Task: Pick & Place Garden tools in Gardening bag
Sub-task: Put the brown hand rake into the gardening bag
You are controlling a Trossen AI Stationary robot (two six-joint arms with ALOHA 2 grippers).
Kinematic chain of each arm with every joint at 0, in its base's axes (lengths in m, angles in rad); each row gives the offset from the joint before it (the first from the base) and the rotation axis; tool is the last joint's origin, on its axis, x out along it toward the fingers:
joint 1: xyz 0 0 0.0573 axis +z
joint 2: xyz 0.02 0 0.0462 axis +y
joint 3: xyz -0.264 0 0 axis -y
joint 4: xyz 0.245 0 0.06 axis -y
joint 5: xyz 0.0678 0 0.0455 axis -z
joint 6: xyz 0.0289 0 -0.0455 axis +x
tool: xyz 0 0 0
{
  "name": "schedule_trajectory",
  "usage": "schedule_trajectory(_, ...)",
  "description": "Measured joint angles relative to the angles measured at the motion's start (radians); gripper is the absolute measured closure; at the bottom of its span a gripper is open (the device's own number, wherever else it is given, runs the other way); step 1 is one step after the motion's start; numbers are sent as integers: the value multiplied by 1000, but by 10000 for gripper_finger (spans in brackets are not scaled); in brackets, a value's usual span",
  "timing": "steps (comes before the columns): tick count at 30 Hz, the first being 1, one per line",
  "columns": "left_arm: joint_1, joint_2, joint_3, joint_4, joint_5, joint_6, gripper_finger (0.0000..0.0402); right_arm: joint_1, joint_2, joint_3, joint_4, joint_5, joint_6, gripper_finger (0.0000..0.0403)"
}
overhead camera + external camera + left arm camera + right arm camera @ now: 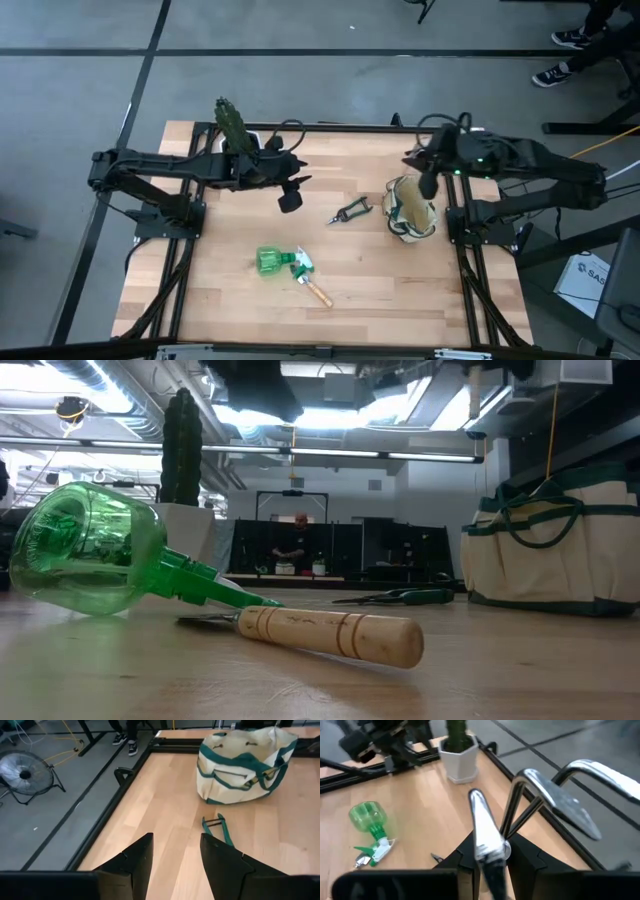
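The right end effector (pixel 490 851) is clamped on a shiny metal tool (pixel 485 827), held above the gardening bag (pixel 410 208) at the bench's (pixel 420 290) right side. The left end effector (pixel 175 852), fingers apart and empty, hovers mid-bench near the pruning shears (pixel 352 210). Spray bottle (pixel 278 262) and wooden-handled tool (pixel 316 291) lie together nearer the front edge

Robotics lab — exposed ceiling ducts (pixel 300 420), floor fan (pixel 22 775).

Overhead looks straight down; low view skims the tabletop; both share the spray bottle (pixel 272 262).
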Motion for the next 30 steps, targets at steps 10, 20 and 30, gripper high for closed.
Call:
schedule_trajectory(10,0,-2,-152,164,-16,-26,242,0,-77,0,-224,30,162,333)
schedule_trajectory(20,-5,-2,-220,159,-16,-97,246,0,-44,0,-339,-68,313,333)
schedule_trajectory(30,-41,-2,-222,157,-25,-80,246,1,77,0,-397,-117,339,333)
